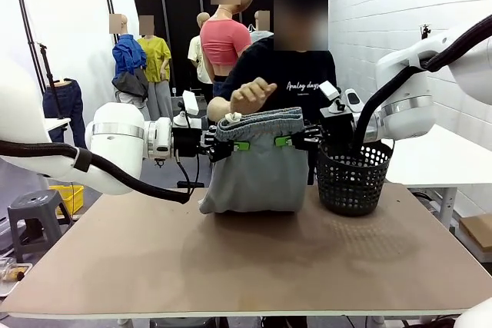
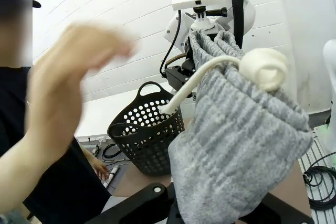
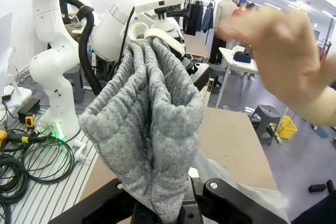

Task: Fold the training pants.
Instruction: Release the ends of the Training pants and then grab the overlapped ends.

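Mid-frame, the left gripper (image 1: 233,145) and right gripper (image 1: 286,140) each clamp the training pants (image 1: 254,170) by the waistband over the table (image 1: 231,259); a person's hand (image 1: 252,96) hovers behind.

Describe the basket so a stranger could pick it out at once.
Start at the brown table. On its far right part, beside the hanging grey pants, stands the basket. It alone is black, rigid and full of holes.

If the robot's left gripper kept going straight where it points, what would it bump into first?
The left gripper is pinching the grey pants, so those come first. Beyond the cloth, probably the right gripper facing it, though depth is hard to judge.
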Action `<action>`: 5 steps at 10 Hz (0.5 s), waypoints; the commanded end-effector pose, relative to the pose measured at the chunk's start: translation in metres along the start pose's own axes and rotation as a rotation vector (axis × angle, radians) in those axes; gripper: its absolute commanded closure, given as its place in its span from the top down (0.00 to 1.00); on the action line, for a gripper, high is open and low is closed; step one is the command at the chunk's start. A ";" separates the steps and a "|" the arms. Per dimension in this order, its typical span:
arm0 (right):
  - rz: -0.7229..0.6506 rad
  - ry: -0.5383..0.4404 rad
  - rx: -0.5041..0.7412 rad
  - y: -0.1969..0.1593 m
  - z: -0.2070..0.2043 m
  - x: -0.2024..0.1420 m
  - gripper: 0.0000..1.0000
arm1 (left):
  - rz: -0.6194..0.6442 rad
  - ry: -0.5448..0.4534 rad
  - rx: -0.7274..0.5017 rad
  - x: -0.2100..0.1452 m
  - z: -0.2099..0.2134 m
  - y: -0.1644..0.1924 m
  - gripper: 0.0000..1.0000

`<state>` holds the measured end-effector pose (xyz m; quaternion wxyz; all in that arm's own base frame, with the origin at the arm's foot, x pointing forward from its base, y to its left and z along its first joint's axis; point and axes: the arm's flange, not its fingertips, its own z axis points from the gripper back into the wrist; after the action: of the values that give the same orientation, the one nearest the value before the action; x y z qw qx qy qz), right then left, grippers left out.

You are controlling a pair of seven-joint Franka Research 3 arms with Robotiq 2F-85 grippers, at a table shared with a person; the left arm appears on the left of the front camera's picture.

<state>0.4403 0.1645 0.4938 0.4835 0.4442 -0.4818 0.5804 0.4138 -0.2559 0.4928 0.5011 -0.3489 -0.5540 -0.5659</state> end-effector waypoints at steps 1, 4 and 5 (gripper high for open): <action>0.009 -0.003 -0.001 0.000 0.000 0.000 0.00 | 0.004 -0.026 0.017 0.003 0.001 -0.004 0.00; 0.009 -0.003 -0.001 0.000 0.000 0.000 0.00 | 0.004 -0.026 0.017 0.003 0.001 -0.004 0.00; 0.009 -0.003 -0.001 0.000 0.000 0.000 0.00 | 0.004 -0.026 0.017 0.003 0.001 -0.004 0.00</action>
<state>0.4403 0.1645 0.4938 0.4835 0.4442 -0.4818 0.5804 0.4138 -0.2559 0.4928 0.5011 -0.3487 -0.5540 -0.5660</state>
